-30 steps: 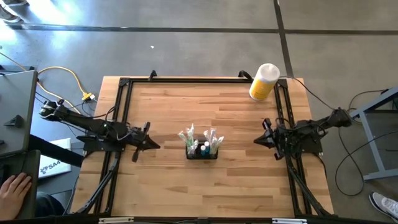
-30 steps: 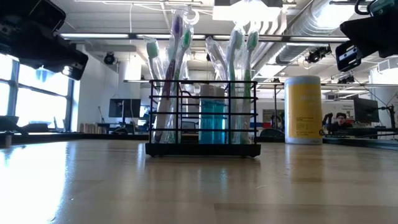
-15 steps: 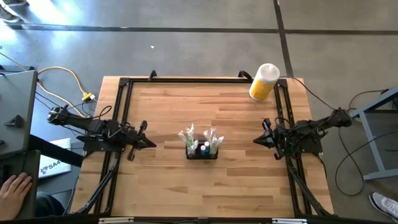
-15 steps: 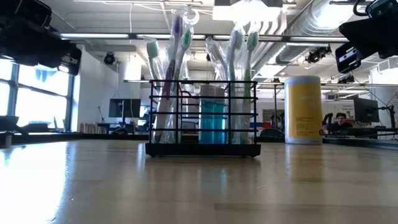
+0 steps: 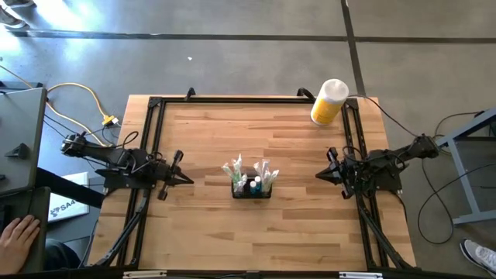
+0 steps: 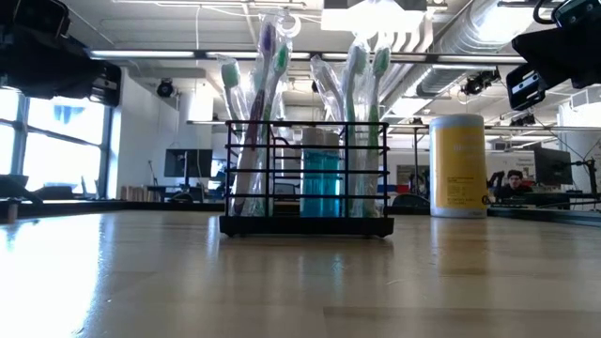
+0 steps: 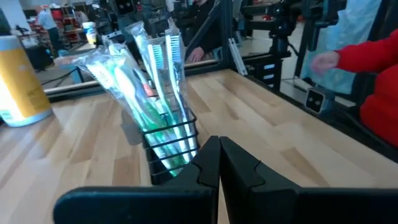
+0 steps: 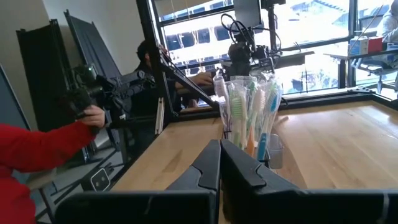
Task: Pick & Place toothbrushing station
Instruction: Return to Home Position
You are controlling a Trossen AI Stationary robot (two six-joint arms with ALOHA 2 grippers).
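Note:
The toothbrushing station (image 5: pixel 252 188) is a black wire organiser standing on its base at the middle of the wooden table. Clear-wrapped toothbrushes and a blue tube stand upright in it (image 6: pixel 307 178). My left gripper (image 5: pixel 188 179) hovers level to the station's left with its fingers shut and nothing between them. The left wrist view shows the station (image 7: pixel 171 146) just beyond the shut fingertips (image 7: pixel 219 144). My right gripper (image 5: pixel 318 176) hovers shut to the station's right, pointing at the station (image 8: pixel 252 134) from farther off.
A yellow bottle with a white cap (image 5: pixel 328 102) stands at the table's far right corner. Black frame rails (image 5: pixel 151 147) run along the table's left, right and far edges. A person's hand (image 5: pixel 19 232) rests off the table's near left; a red sleeve (image 7: pixel 367 68) shows beyond the table.
My left gripper has drawn back very slightly toward the table's left edge, away from the station, rolling a little about its own axis. It has stayed shut. The station and my right gripper have kept still.

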